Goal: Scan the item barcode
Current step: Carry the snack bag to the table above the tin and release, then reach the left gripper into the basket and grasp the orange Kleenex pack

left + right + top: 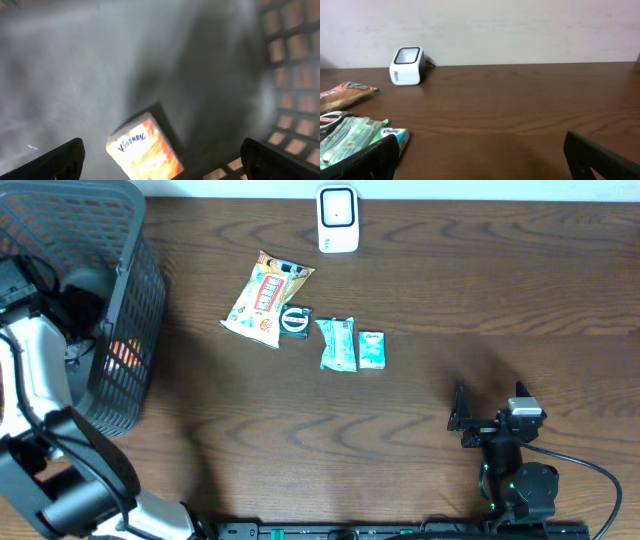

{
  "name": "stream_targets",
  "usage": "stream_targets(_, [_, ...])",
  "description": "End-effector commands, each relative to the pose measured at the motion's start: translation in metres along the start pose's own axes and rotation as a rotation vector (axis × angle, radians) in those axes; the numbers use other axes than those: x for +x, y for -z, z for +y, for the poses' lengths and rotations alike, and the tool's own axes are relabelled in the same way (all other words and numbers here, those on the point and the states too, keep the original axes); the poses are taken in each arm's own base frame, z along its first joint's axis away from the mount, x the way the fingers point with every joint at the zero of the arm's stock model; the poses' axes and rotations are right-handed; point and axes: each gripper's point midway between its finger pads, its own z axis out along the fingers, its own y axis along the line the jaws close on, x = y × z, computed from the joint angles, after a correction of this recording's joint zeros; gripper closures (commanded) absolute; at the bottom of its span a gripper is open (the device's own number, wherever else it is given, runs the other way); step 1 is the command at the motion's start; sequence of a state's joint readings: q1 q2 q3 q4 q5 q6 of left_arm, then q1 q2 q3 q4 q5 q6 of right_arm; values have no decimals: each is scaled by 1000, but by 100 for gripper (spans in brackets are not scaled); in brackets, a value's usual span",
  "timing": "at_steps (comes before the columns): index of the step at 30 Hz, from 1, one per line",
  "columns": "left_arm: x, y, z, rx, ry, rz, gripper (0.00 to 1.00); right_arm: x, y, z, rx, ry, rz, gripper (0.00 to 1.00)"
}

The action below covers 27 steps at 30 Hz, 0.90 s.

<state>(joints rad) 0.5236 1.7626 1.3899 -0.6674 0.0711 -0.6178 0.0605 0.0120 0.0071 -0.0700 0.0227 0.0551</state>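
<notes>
Diagonally, Kleenex pack (145, 152) in basket (290, 75), long axis slanting lower-right, left gripper (162, 157), right gripper (480, 160) gaping empty

The place looks like a mock shop checkout. A white scanner (338, 218) stands at the back of a wooden desk (450, 300), a snack bag (265, 298) and a tissue pack (371, 350) lie before it, a black mesh basket (135, 330) sits at one end, and a plain wall (520, 30) is behind.

Soft even light, left wrist view dim and blurred
</notes>
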Motion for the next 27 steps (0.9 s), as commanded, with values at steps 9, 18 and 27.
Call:
stream_targets(9, [31, -31, 16, -79, 163, 151, 2, 0, 0, -1, 5, 12, 0, 1])
stream_targets(18, [58, -75, 33, -164, 197, 272, 2, 0, 0, -1, 5, 11, 0, 1])
stream_targets(27, [72, -94, 43, -201, 202, 327, 31, 0, 0, -1, 5, 12, 0, 1])
